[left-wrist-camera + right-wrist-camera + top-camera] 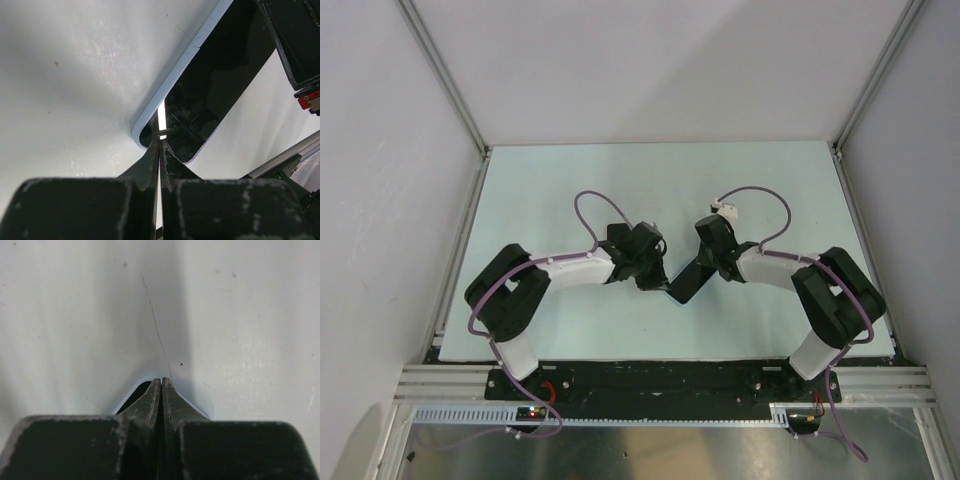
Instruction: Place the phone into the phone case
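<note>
My left gripper (pixel 161 137) is clenched, its fingers pressed together. The tips sit on one short end of the small flat black smartphone with the glossy face (pixel 220 85), right at a rounded corner. There the thin translucent light-blue phone case (pixel 173 74) curls round the phone. I cannot tell whether the tips pinch the rim or only bear on it. My right gripper (pixel 161 381) is clenched as well. Its tips are at the other end, where a blue rim and a sliver of black show on either side of them.

The case's blue edge runs along one long side of the phone and round the corner by my left fingertips. Along the opposite long side I cannot make out the rim.

From above, phone and case lie together near the middle of the pale, faintly greenish table (pixel 570 180), between my two wrists. They are well apart from every table edge. The long axis runs diagonally: the end under my left gripper is nearer my bases and to the left, and the end under my right gripper is farther away and to the right.

The table is matt, with a few small specks and a hair-thin scratch. White panels in aluminium rails (pixel 445 75) wall it in on the left, right and far sides. Purple cables (pixel 590 205) loop over both arms.
</note>
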You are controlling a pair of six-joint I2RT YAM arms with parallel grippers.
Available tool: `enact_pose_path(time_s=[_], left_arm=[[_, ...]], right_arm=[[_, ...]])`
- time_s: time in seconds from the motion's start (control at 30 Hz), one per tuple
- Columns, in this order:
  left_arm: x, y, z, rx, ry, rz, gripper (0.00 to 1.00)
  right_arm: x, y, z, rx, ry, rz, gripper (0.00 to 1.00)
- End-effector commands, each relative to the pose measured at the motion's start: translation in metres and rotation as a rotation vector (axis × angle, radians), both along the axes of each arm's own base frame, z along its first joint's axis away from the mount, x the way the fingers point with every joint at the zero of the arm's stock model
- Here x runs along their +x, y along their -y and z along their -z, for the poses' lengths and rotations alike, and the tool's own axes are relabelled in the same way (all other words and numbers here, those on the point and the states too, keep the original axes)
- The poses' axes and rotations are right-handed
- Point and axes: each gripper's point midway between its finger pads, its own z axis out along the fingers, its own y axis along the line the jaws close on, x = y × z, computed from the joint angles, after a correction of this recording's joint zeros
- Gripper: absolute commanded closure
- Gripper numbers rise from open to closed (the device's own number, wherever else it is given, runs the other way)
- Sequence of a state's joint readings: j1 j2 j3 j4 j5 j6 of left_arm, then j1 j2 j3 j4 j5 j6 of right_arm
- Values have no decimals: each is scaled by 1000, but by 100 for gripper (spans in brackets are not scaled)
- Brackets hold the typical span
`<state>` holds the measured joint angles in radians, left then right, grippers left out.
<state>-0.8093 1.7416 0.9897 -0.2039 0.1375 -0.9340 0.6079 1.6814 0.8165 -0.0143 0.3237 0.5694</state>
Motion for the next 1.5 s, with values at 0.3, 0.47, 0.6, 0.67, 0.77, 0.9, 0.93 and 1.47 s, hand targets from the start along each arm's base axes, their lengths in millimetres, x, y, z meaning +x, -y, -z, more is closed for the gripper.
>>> enact_pose_path(time_s=[0.3, 0.47, 0.6, 0.67, 0.77, 0.9, 0.93, 1.47], left_arm=[[-1, 4, -19, -37, 52, 25, 96], [-17, 1, -23, -38, 59, 41, 96], [-30, -1, -19, -27, 55, 54, 96], [-33, -4, -19, -20, 63, 53, 96], [-28, -8, -21, -6, 94, 48, 96], [-24, -7, -24, 10, 111, 59, 95], [-24, -7, -24, 11, 111, 60, 95], [-35, -24, -5, 56, 82, 49, 96]], right_arm=[[-94, 1, 29, 80, -350, -111, 79], [-69, 10, -15, 101, -247, -92, 76], [-66, 30, -27, 70, -234, -47, 75], [-70, 38, -25, 50, -243, -37, 75], [-73, 45, -19, 48, -259, -36, 75], [-70, 43, -15, 68, -257, -50, 75], [-67, 43, -15, 77, -253, -52, 75], [-51, 34, -38, 188, -182, -50, 76]])
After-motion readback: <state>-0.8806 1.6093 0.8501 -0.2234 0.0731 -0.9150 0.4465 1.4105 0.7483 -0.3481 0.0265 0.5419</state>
